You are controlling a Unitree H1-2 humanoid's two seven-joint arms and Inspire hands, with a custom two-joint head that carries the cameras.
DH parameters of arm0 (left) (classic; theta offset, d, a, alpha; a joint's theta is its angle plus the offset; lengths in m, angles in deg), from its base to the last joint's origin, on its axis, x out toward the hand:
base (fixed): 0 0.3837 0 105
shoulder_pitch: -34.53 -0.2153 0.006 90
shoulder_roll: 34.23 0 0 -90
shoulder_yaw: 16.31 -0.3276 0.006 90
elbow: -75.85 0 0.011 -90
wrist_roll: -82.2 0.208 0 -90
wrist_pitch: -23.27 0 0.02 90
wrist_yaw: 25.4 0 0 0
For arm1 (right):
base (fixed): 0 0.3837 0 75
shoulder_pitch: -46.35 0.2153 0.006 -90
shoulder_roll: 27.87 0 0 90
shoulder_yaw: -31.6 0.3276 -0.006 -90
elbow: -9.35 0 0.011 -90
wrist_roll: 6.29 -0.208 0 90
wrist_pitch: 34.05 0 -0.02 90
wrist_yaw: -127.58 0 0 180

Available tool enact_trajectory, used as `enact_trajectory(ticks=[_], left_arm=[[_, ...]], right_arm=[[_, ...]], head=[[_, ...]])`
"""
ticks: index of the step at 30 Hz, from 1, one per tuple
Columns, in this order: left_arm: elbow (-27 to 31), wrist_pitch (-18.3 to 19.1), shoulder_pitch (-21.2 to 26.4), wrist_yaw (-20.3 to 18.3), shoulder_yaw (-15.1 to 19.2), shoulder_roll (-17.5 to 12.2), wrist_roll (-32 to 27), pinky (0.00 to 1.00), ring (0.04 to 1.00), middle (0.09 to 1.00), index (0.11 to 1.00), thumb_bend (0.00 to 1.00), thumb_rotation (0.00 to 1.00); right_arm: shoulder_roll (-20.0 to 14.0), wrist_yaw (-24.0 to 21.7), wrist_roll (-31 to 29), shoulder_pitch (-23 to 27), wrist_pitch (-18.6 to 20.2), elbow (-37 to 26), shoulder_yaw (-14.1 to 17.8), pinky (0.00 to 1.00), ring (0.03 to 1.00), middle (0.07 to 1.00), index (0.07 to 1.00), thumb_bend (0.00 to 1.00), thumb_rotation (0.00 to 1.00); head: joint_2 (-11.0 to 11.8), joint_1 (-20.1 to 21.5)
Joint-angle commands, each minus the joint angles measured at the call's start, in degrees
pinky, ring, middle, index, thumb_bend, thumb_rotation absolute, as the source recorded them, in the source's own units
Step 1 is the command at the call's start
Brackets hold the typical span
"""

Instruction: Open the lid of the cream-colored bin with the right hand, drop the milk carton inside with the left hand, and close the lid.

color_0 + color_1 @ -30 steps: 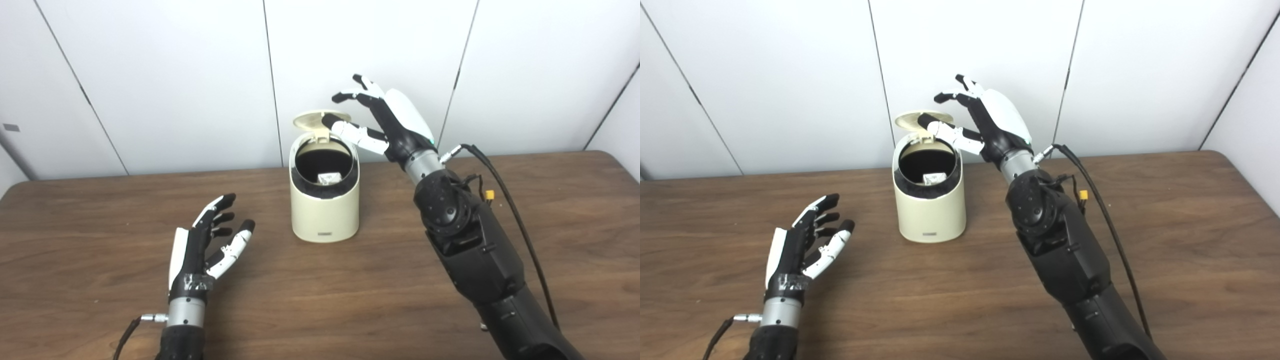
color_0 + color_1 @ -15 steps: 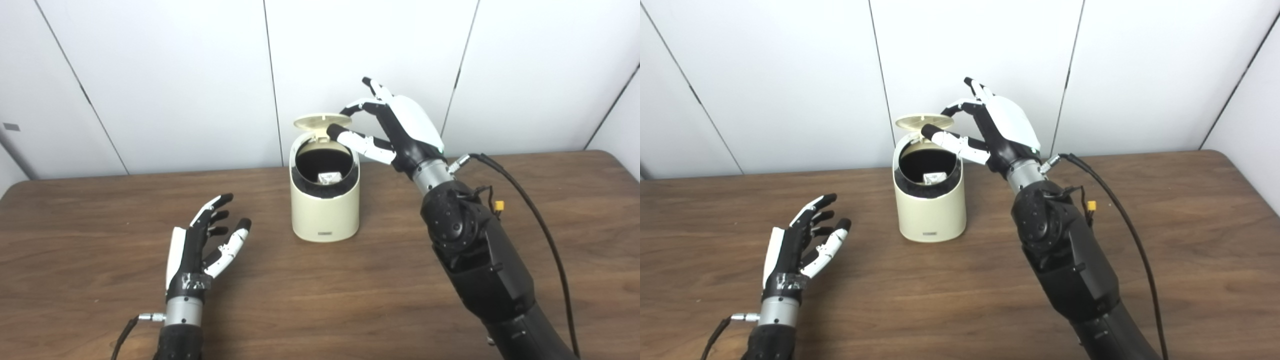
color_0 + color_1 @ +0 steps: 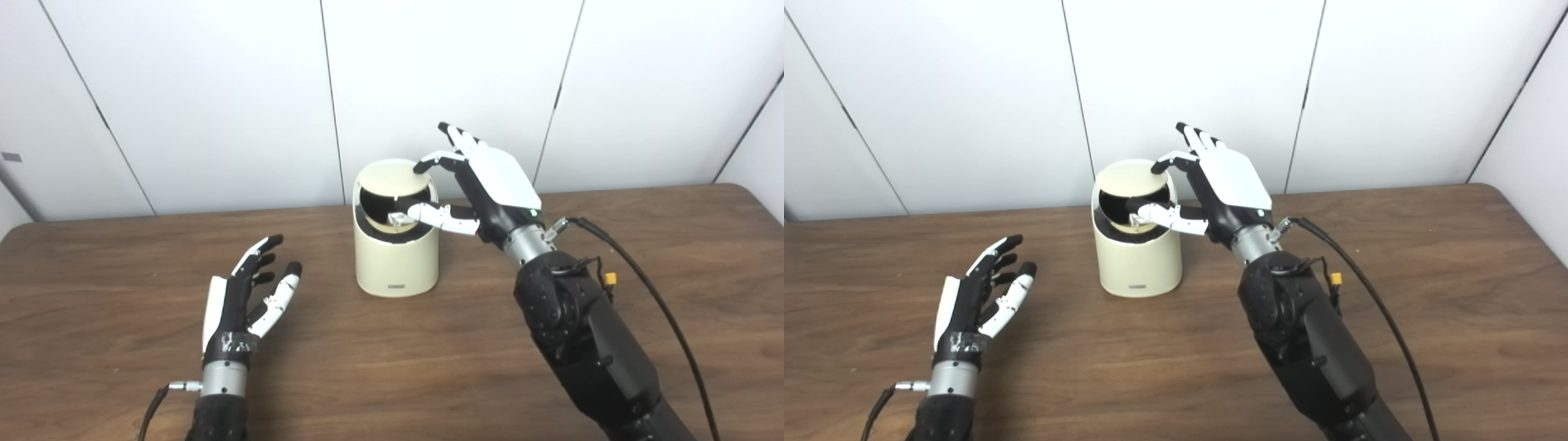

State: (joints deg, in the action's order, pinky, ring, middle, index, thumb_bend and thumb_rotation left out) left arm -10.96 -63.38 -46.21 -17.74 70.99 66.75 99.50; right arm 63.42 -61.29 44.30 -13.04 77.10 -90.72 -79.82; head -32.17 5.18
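The cream-colored bin (image 3: 397, 257) stands on the brown table, near the back middle. Its round lid (image 3: 392, 177) is tilted partway down over the dark opening. A bit of the milk carton (image 3: 399, 218) shows inside the bin. My right hand (image 3: 484, 184) is beside the bin's right side, fingers apart, with fingertips (image 3: 425, 164) on the lid's right edge and the thumb across the opening. My left hand (image 3: 248, 303) is open and empty, palm toward the bin, low over the table left of the bin; it also shows in the right eye view (image 3: 980, 300).
The wooden table (image 3: 122, 257) runs wide to both sides. White wall panels stand close behind the bin. A black cable (image 3: 649, 275) trails from my right wrist over the table's right part.
My right hand has come down and pushed the lid from upright to partway over the opening. My left hand has barely moved.
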Motion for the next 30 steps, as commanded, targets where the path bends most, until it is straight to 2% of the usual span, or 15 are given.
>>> enact_trajectory(ticks=[1,2,4,6,10,17,22,26,30], left_arm=[[0.77,-0.53,2.10,0.18,-0.02,-0.31,1.06,0.83,0.881,0.897,0.879,0.44,0.79],[0.73,-0.55,2.11,0.19,-0.01,-0.24,1.07,0.84,0.883,0.894,0.880,0.45,0.87],[0.51,-1.14,2.15,0.17,0.06,-0.04,0.63,0.84,0.882,0.887,0.877,0.47,0.96],[0.29,-1.64,2.22,0.15,0.10,0.12,0.22,0.83,0.876,0.883,0.874,0.47,0.99],[0.34,-1.47,2.30,0.41,0.05,0.43,0.52,0.83,0.867,0.878,0.872,0.50,1.00],[0.47,-1.37,2.29,0.71,-0.04,0.79,1.01,0.83,0.874,0.881,0.878,0.51,1.00],[0.79,-1.01,2.27,0.65,-0.14,1.12,1.18,0.83,0.871,0.883,0.882,0.51,1.00],[0.78,-0.77,2.38,0.59,-0.08,1.46,1.16,0.83,0.872,0.886,0.884,0.52,1.00],[1.04,-0.55,2.29,0.45,-0.15,1.70,1.32,0.83,0.872,0.889,0.886,0.53,1.00]], right_arm=[[-0.11,-0.21,1.82,1.49,-2.57,-1.13,-0.84,1.00,1.000,1.000,0.704,0.54,0.81],[-0.06,-0.39,2.30,1.33,-2.81,-0.86,-1.36,1.00,1.000,1.000,0.707,0.55,0.80],[-0.23,-1.18,4.20,1.18,-3.56,-0.13,-2.97,1.00,1.000,1.000,0.714,0.55,0.82],[-0.18,-1.39,5.24,1.05,-4.03,0.31,-3.72,1.00,1.000,1.000,0.716,0.55,0.82],[0.15,-1.56,6.41,0.63,-4.62,0.81,-4.35,1.00,1.000,1.000,0.718,0.56,0.88],[-0.08,-1.72,8.01,-0.17,-5.81,0.57,-4.01,1.00,1.000,0.996,0.719,0.55,0.86],[-0.56,-2.95,12.29,-1.01,-5.61,-0.99,-4.15,1.00,1.000,0.983,0.759,0.55,0.83],[-0.58,-5.87,16.07,-1.20,-5.70,-1.92,-4.35,1.00,1.000,0.988,0.762,0.54,0.83],[-0.54,-12.11,19.81,-0.57,-5.36,-1.98,-4.74,1.00,1.000,1.000,0.745,0.57,0.91]], head=[[-0.06,0.07],[-0.10,0.06],[-0.15,-0.03],[-0.19,-0.13],[-0.23,-0.37],[-0.49,-0.68],[-0.83,-0.76],[-1.04,-0.74],[-1.30,-0.57]])
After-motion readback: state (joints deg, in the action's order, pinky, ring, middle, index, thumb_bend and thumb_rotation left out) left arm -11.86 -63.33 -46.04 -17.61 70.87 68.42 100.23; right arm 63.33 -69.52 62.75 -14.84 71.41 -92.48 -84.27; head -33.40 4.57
